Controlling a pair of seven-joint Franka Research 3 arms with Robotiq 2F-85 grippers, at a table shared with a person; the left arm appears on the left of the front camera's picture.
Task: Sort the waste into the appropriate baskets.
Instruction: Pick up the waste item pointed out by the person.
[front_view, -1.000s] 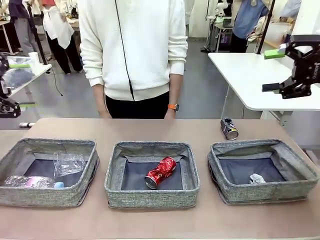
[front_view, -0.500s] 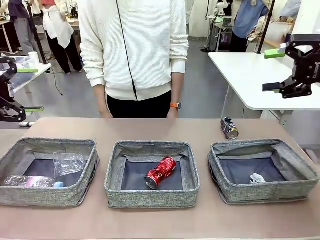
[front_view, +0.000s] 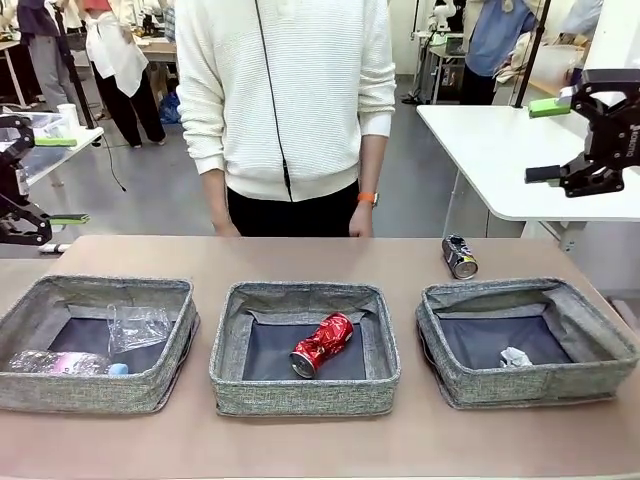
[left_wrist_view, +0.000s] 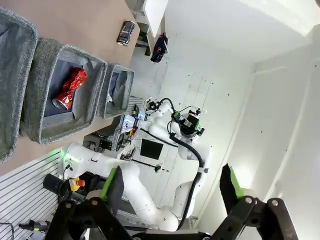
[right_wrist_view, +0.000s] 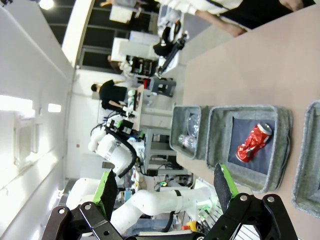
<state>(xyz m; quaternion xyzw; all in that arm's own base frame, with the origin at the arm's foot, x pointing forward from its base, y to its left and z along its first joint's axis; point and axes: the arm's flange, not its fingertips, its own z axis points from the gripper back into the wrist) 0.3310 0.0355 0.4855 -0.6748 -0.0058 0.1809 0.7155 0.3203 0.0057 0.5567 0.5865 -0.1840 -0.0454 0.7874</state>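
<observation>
Three grey baskets in a row along the near side of the surface (front_view: 300, 255). Left basket (front_view: 95, 292): clear plastic cup (front_view: 137, 326) and clear plastic bottle with pink label (front_view: 62, 363). Middle basket (front_view: 303, 297): crushed red can (front_view: 321, 344). Right basket (front_view: 525, 293): crumpled white paper ball (front_view: 514, 357). Only one piece left outside: dark blue-black can (front_view: 458, 256), lying on the surface just beyond the right basket's far left corner, apart from its wall.

Left tool (front_view: 32, 180) raised at the far left edge, fingers spread, nothing between the green pads. Right tool (front_view: 560, 140) high at the right edge, likewise spread and empty. Person standing at the far side, hands hanging at the surface's edge, touching nothing.

Step in hand, by judgement: fetching the dark can with the right tool, the nearer one. Best approached from above, fingers straddling the can across its round body rather than end to end. Closing gently to avoid squirting it sideways; a can on its side likely to roll. Then a lift clear of the soft walls and a release low over the middle basket, beside the red can, as metal with metal.
</observation>
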